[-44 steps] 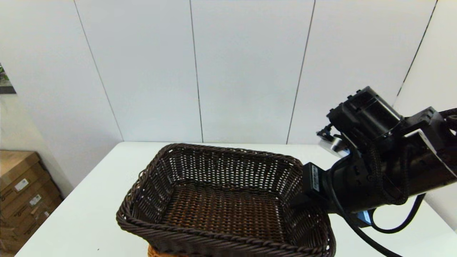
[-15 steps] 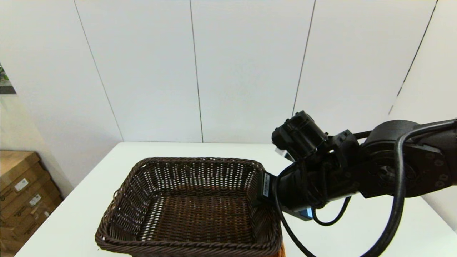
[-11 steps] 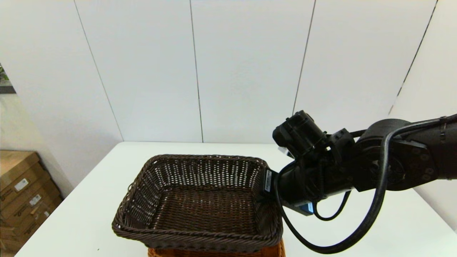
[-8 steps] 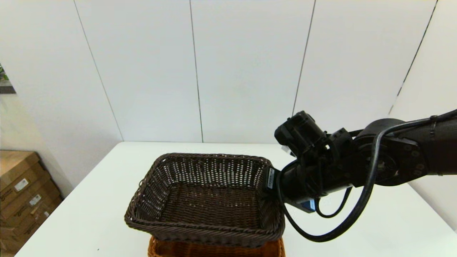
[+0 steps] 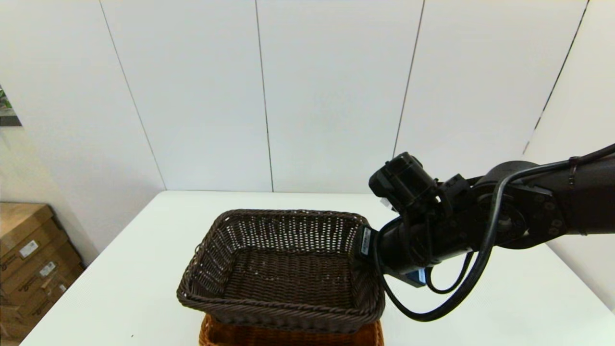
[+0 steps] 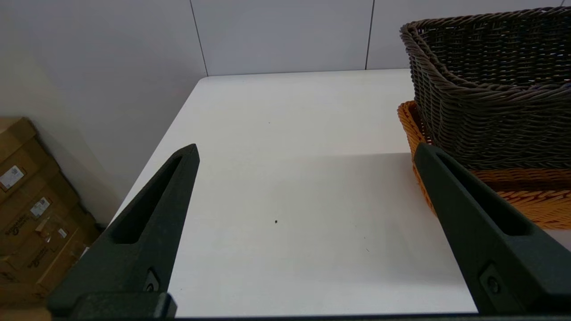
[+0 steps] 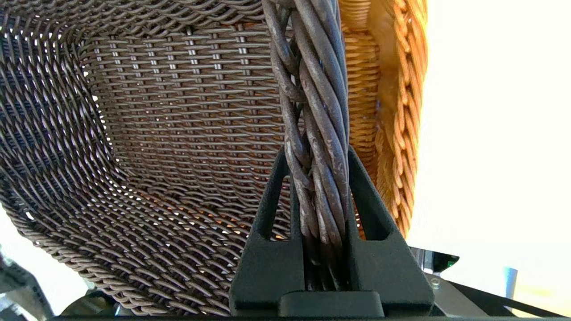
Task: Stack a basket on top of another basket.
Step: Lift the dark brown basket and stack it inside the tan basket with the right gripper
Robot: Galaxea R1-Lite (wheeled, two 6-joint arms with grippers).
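Observation:
The dark brown basket hangs a little above the orange-tan basket, roughly over it and slightly tilted. My right gripper is shut on the braided rim of its right wall. In the right wrist view the gripper clamps that braided rim, with the orange-tan basket just below it. From the left wrist view, the dark basket sits over the orange-tan one. My left gripper is open and empty, off to the left of both baskets.
Both baskets are near the front of the white table. Cardboard boxes stand on the floor past the table's left edge. A panelled wall closes the far side.
The right gripper swung the dark basket left, then carried it back right and lowered it, so it now hangs centred over the orange-tan basket. The left arm has not moved.

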